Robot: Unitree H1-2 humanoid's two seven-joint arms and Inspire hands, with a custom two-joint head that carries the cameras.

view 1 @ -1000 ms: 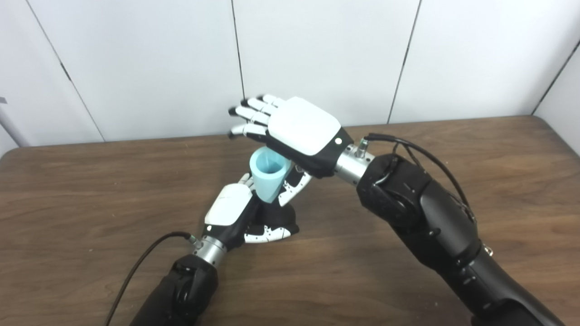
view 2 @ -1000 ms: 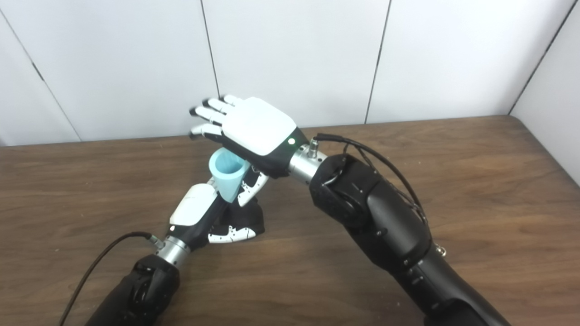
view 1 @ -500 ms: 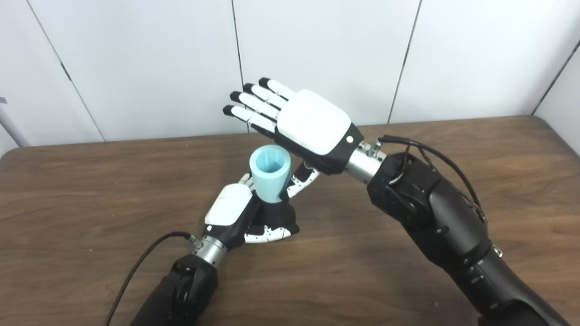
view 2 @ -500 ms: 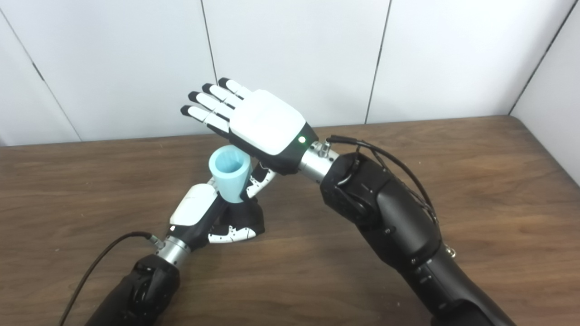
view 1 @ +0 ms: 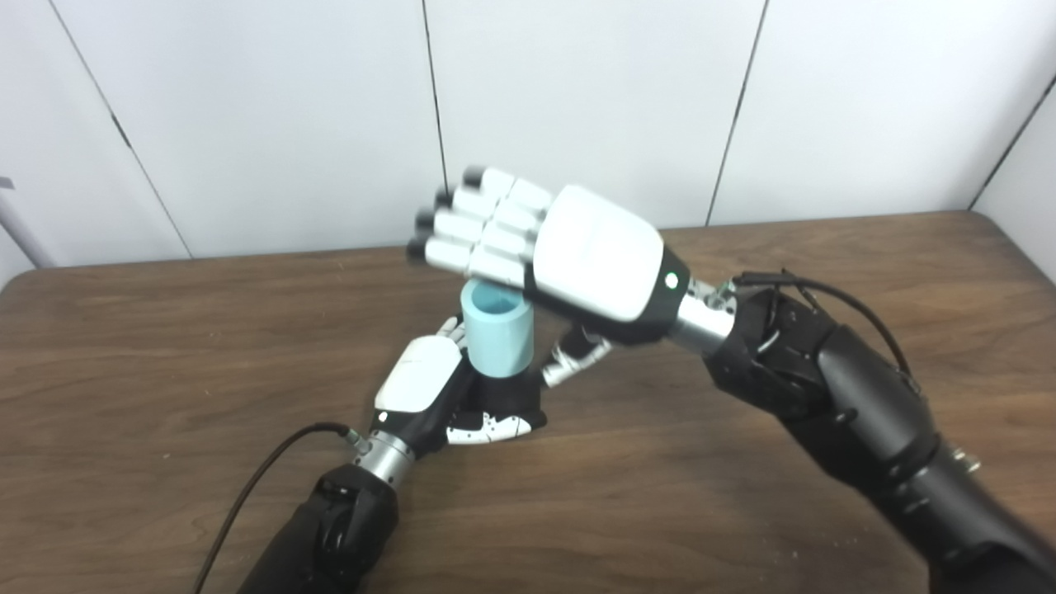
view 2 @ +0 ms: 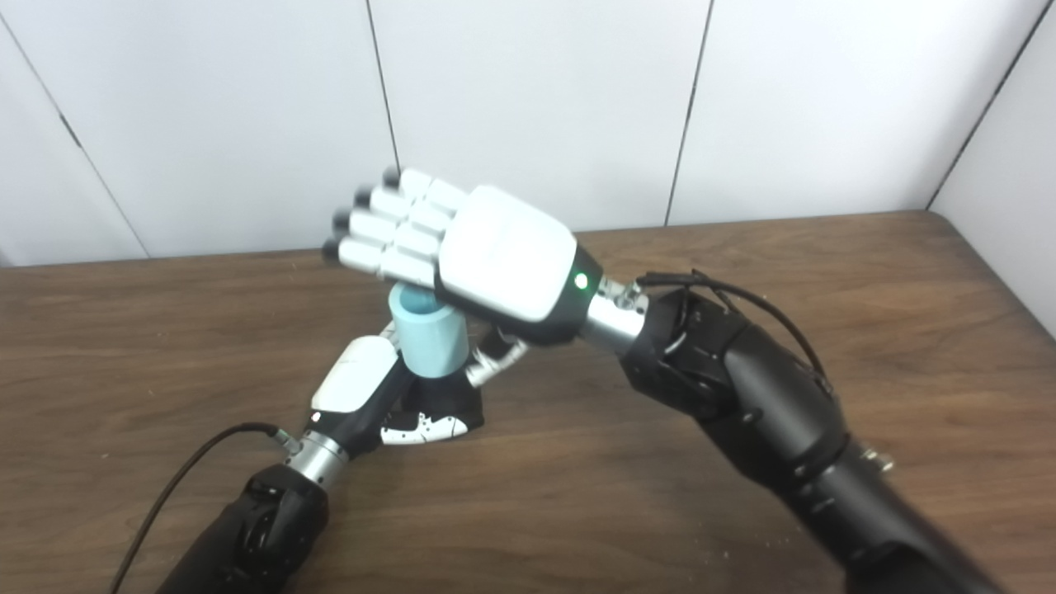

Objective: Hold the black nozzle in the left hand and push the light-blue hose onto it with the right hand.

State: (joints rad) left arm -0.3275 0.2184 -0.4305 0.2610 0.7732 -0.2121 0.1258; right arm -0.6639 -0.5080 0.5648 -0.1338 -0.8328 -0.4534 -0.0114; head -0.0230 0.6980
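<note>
My left hand (view 1: 423,381) rests on the table, shut on the black nozzle (view 1: 510,393); only the nozzle's dark base shows between its fingers. The light-blue hose (view 1: 497,340), a short wide tube, stands upright on the nozzle, its lower end in view just right of my left hand. My right hand (view 1: 554,247) lies flat over the tube's open top, palm down, fingers straight and side by side, covering part of the rim. Its thumb (view 1: 575,360) hangs down at the right of the hose, and whether it touches cannot be seen. The right hand grips nothing.
The brown wooden table (view 1: 742,462) spreads wide on all sides of the hands. White wall panels (view 1: 577,99) stand behind its far edge. A black cable (view 1: 256,478) trails from my left wrist toward the lower left.
My right hand rose with fingers spread, then moved over the hose's top. The hose now stands straighter and sits lower on the nozzle. The left hand stayed put.
</note>
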